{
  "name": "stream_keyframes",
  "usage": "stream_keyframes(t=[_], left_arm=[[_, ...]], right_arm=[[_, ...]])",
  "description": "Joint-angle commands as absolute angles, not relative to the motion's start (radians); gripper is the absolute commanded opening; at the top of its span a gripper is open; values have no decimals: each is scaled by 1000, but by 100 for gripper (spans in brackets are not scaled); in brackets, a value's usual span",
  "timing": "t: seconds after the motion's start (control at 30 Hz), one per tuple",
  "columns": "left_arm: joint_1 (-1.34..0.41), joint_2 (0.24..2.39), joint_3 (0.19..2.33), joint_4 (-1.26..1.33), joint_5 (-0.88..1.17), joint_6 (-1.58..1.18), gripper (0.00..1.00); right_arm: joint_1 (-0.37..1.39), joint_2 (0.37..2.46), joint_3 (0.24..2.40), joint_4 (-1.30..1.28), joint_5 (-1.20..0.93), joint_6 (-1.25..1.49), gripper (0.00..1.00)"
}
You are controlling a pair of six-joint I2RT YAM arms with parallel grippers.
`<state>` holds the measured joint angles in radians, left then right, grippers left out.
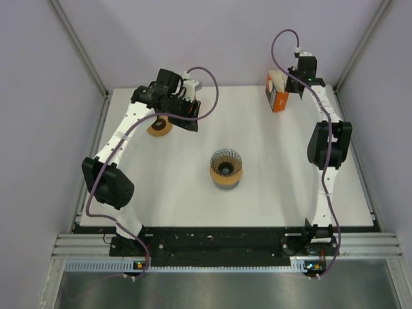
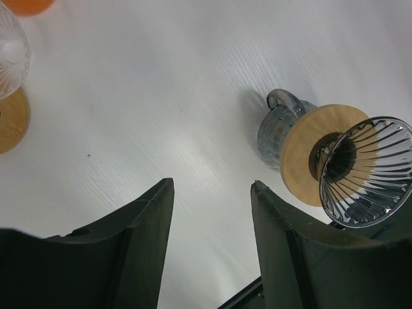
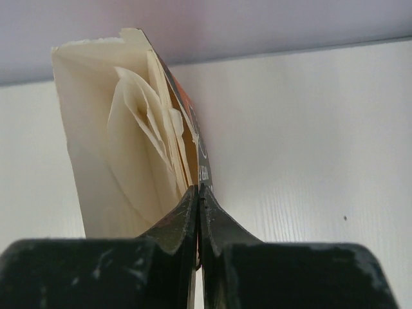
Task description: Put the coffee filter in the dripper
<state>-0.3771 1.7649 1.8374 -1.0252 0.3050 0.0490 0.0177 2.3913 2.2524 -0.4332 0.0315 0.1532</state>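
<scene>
A glass dripper (image 1: 226,167) with a wooden collar stands mid-table; the left wrist view shows it on its grey cup (image 2: 347,161). An orange box of paper coffee filters (image 1: 277,92) stands at the back right, and its cream filters (image 3: 138,141) fan out of the open top. My right gripper (image 3: 197,188) is shut at the box's opening, where the filter edges meet the box wall; it seems to pinch the box wall. My left gripper (image 2: 212,187) is open and empty above bare table, at the back left (image 1: 177,106).
A second dripper (image 1: 159,126) with a wooden collar sits under my left arm, and shows at the left edge of the left wrist view (image 2: 9,84). The back wall rises just behind the filter box. Side walls bound the table.
</scene>
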Motion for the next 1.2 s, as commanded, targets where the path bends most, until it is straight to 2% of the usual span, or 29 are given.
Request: stream_keyframes(t=[0.0, 0.13, 0.23, 0.33, 0.63, 0.93, 1.17], left_arm=[[-354, 1753, 1960, -1063, 369, 106, 57], [-312, 1733, 2072, -1139, 506, 165, 59], [-293, 1703, 2169, -1210, 571, 212, 61], [-288, 1622, 2200, -1224, 578, 229, 69], [-284, 1444, 2352, -1348, 517, 328, 73], [-287, 1296, 2125, -1456, 531, 468, 76], [-287, 1221, 1928, -1470, 451, 512, 76]], right_arm=[[49, 2061, 2070, -347, -67, -96, 0], [113, 1805, 1797, -240, -123, -271, 0], [191, 1648, 1668, -192, -150, -388, 0], [291, 1527, 1618, -212, -166, -472, 0], [693, 1397, 1548, -284, -110, -630, 0], [988, 1434, 1549, -301, -138, -623, 0], [1071, 1496, 1529, -293, -265, -545, 0]])
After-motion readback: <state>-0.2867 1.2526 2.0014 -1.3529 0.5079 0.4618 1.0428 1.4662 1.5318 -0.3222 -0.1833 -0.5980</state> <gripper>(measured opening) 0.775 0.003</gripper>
